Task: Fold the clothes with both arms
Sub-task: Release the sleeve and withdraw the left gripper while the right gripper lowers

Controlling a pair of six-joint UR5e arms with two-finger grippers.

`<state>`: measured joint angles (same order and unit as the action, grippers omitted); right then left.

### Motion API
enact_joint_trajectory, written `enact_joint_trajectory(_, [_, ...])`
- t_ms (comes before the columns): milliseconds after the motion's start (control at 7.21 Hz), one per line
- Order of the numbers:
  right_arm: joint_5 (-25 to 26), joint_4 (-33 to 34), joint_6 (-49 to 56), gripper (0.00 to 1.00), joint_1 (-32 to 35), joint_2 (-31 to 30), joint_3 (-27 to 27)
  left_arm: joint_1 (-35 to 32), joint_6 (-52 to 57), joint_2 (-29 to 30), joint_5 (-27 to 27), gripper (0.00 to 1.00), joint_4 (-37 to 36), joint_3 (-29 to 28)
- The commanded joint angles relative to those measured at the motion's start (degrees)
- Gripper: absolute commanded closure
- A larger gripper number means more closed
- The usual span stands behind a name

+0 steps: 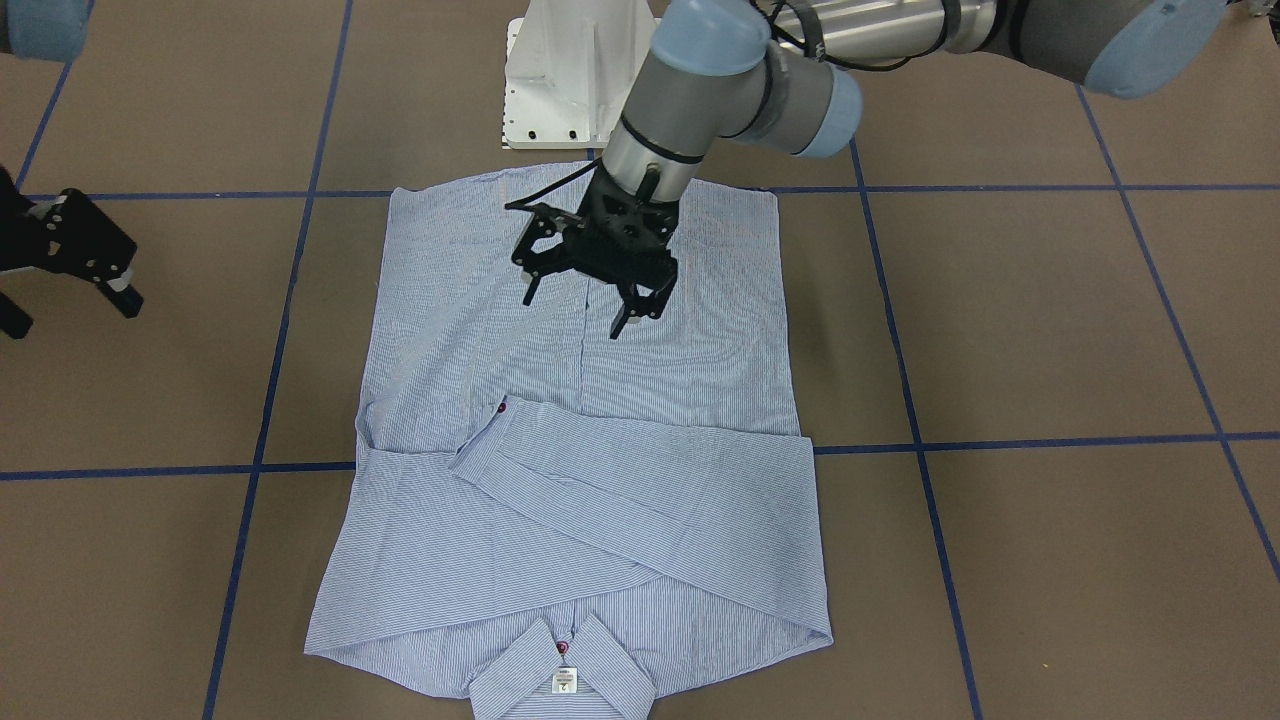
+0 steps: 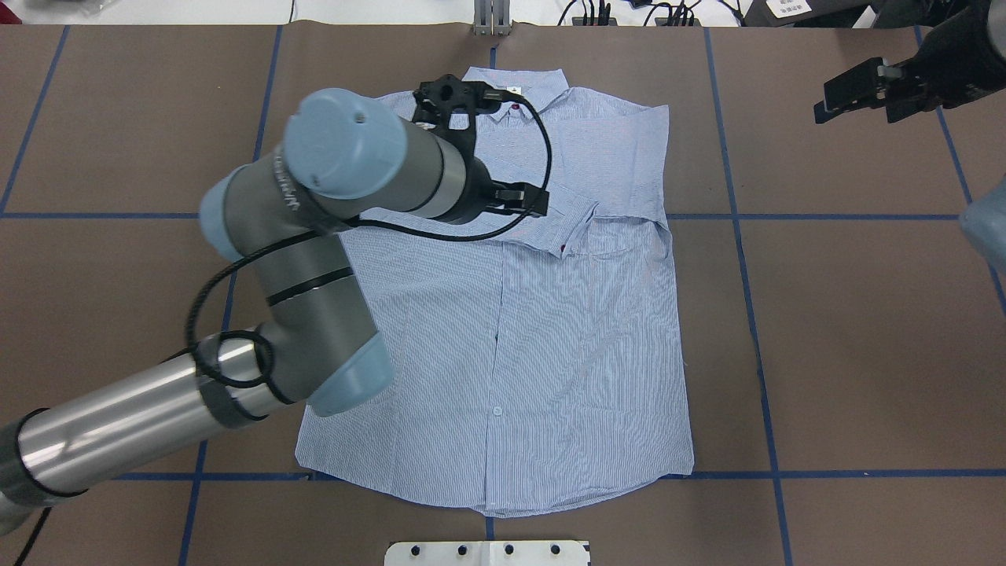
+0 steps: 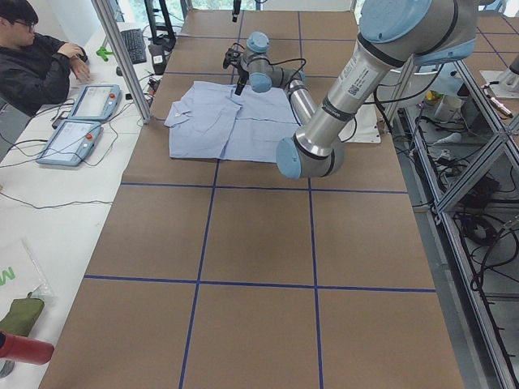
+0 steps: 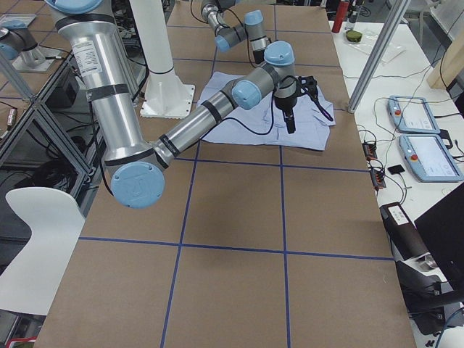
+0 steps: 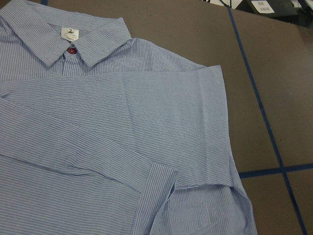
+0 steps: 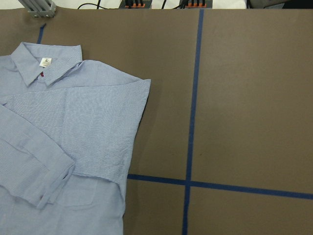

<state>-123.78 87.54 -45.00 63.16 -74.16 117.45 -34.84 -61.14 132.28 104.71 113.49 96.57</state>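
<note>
shirt (image 5: 122, 147) — sleeves folded across chest | collar (image 5: 73, 41) top-left — white label (image 5: 69, 33), red button (image 5: 72, 50)

Bright, even overhead light; sharp frames, soft shadows.

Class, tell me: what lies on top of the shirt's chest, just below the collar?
The sleeves lie folded across the shirt, one over the other, its cuff and dark red button uppermost. What lies beneath them is covered and cannot be seen.
</note>
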Motion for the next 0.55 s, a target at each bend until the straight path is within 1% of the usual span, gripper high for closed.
enact_joint_trajectory(0, [11.7, 0.1, -17.7, 0.00, -14.0, -0.4, 7.4, -3.6, 2.8, -8.8, 4.1, 0.00, -0.4, 9.6])
enact_joint_trajectory(139, [14.2, 0.1, -24.9, 0.00, -19.5, -1.2, 10.5, -4.2, 2.9, -15.8, 3.8, 0.00, -0.4, 14.9])
enact_joint_trajectory(277, [15.2, 0.1, -29.4, 0.00, -23.7, -1.8, 13.3, -4.2, 3.0, -24.2, 3.7, 0.00, -0.3, 21.1])
enact_joint_trajectory(416, [19.0, 0.2, -34.0, 0.00, -28.5, -2.6, 13.8, -4.2, 3.2, -29.6, 3.6, 0.00, -0.2, 25.4])
